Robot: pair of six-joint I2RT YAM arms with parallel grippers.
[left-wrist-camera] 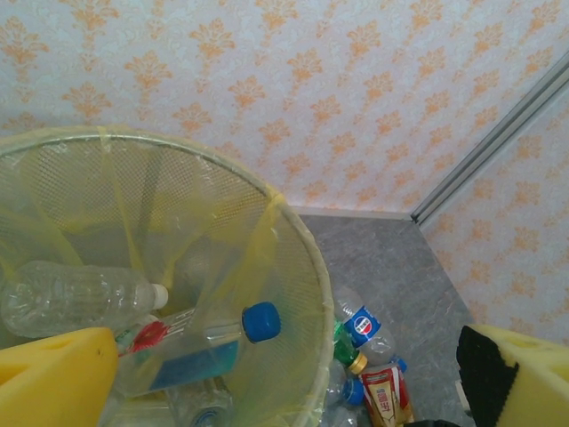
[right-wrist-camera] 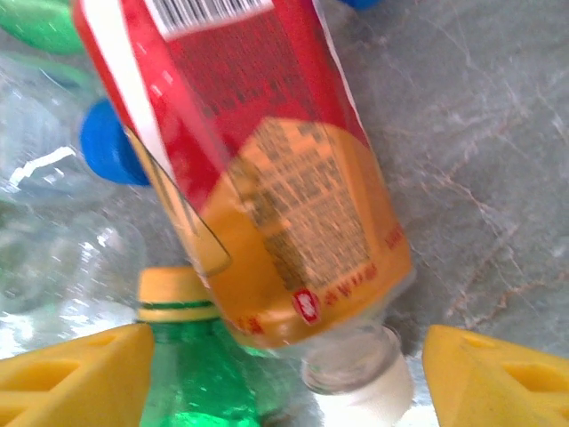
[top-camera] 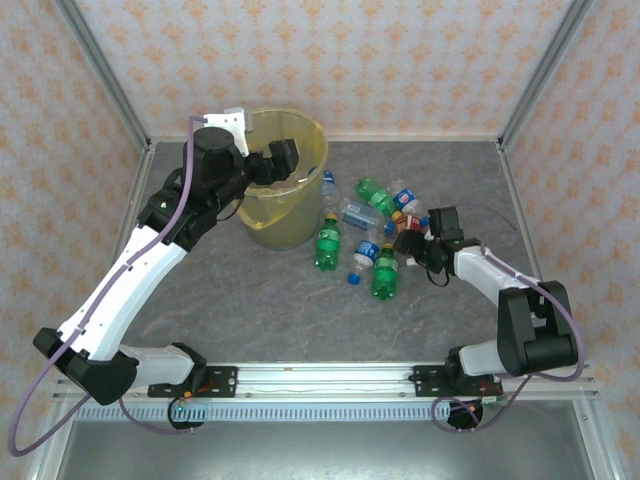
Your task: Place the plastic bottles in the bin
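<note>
Both arms had white shells and black joints. A lilac cable looped from the left arm (top-camera: 140, 265) at seven o'clock, another from the right arm (top-camera: 485, 270) at five. The right gripper (right-wrist-camera: 289, 374) and left gripper (left-wrist-camera: 284, 378) bore yellow wedge fingers (right-wrist-camera: 71, 378).

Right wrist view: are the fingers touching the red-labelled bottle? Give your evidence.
Apart. The right wrist view shows bare table between one finger and the red-labelled bottle, and a green bottle between it and the other finger.

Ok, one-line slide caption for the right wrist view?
Right gripper open around the white-capped neck of the red-and-orange-labelled bottle, beside a yellow-capped green bottle on the grey table.
</note>
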